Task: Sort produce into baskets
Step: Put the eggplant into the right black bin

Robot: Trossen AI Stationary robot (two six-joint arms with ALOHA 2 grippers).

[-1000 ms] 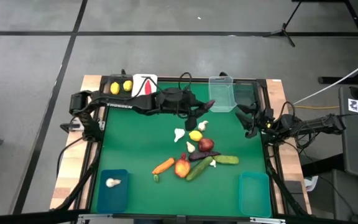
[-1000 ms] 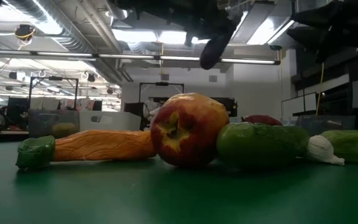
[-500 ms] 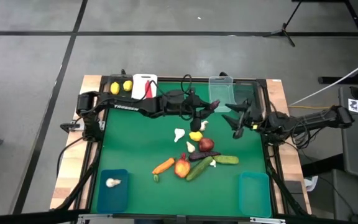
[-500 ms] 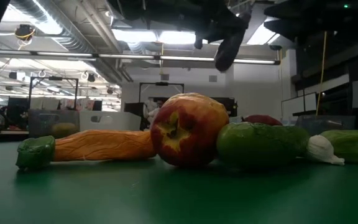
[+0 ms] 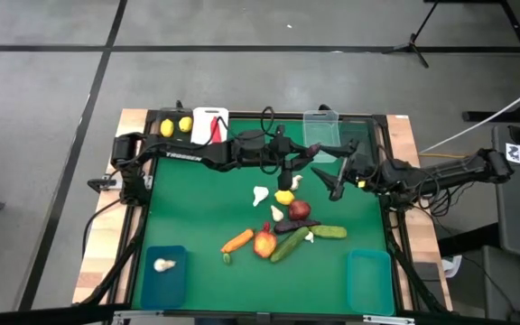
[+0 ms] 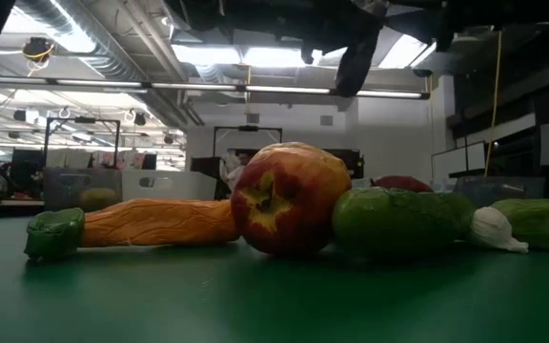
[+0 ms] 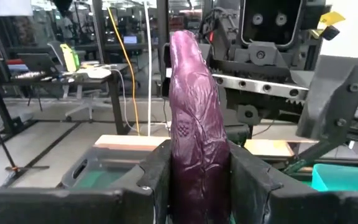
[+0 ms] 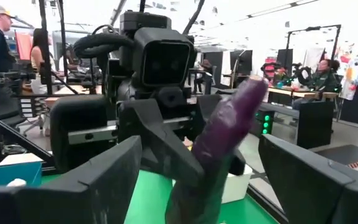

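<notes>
The left gripper (image 5: 303, 153) is clamped on a dark purple toy eggplant (image 7: 195, 127), held above the green table mat (image 5: 197, 217). The right gripper (image 5: 337, 178), fingers spread apart, faces it just beside. A clear plastic bin lies beyond both. Below them: one yellow lemon (image 5: 283, 196), four white garlic bulbs, two green cucumbers, one orange carrot (image 5: 236, 240).

Green counter (image 5: 206, 212) w/ produce pile (image 5: 287, 221) mid; bins at far edge, teal bins (image 5: 163, 275) near corners.
</notes>
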